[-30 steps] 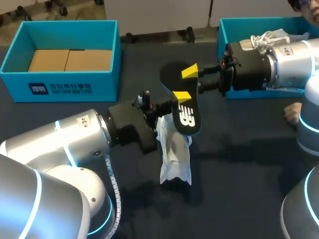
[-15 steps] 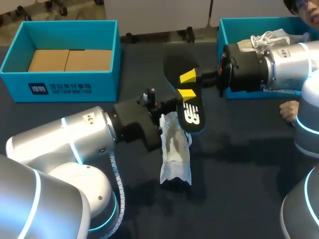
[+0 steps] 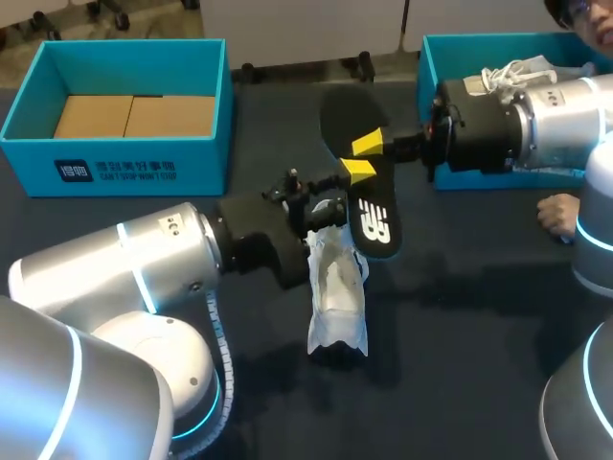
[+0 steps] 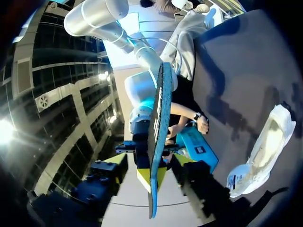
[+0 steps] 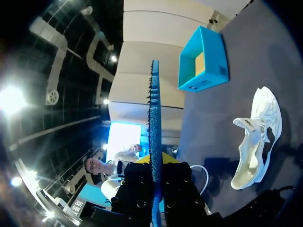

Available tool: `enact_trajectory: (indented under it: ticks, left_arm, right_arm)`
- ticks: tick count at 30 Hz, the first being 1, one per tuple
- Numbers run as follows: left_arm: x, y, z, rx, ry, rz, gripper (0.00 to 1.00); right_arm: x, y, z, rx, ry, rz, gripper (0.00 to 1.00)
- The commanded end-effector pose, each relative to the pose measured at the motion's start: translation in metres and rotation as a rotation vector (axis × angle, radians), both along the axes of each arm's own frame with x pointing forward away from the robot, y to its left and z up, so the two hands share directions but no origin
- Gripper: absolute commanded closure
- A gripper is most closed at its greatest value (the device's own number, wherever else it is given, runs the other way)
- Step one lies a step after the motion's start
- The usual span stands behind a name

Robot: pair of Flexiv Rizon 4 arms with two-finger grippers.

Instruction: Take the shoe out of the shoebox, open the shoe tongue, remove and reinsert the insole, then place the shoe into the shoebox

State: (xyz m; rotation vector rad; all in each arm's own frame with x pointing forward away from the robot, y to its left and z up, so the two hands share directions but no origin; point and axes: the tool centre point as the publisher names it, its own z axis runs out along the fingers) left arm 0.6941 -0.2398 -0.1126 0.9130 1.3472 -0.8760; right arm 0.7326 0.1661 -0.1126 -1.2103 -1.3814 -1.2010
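Right end effector point(image 3: 363, 157) grips the insole point(image 3: 372, 218). The white sneaker point(image 3: 337, 287) lies beside the left end effector point(image 3: 308, 196), which is releasing the insole. The thin hold may slip on reinsertion.

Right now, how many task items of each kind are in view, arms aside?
Shoeboxes: 2, the left shoebox and the right shoebox
Shoes: 2, a white shoe on the table and a second shoe in the right shoebox
Insoles: 1, the black insole
Total: 5
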Motion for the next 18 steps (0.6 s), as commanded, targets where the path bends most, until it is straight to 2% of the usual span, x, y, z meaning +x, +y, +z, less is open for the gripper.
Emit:
enact_trajectory:
  ticks: [1,10,18]
  left_arm:
    - [0.003,0.011,0.004,0.063,0.014,-0.008,0.0]
    - [0.011,0.029,0.0,0.154,0.018,-0.06,0.0]
    - [0.024,0.043,0.008,0.223,0.008,-0.144,0.0]
  right_arm:
    - [0.0,-0.009,-0.004,-0.002,0.005,0.001,1.0]
    - [0.004,-0.018,-0.011,-0.002,0.016,-0.004,1.0]
    - [0.005,-0.021,-0.014,-0.006,0.026,0.007,1.0]
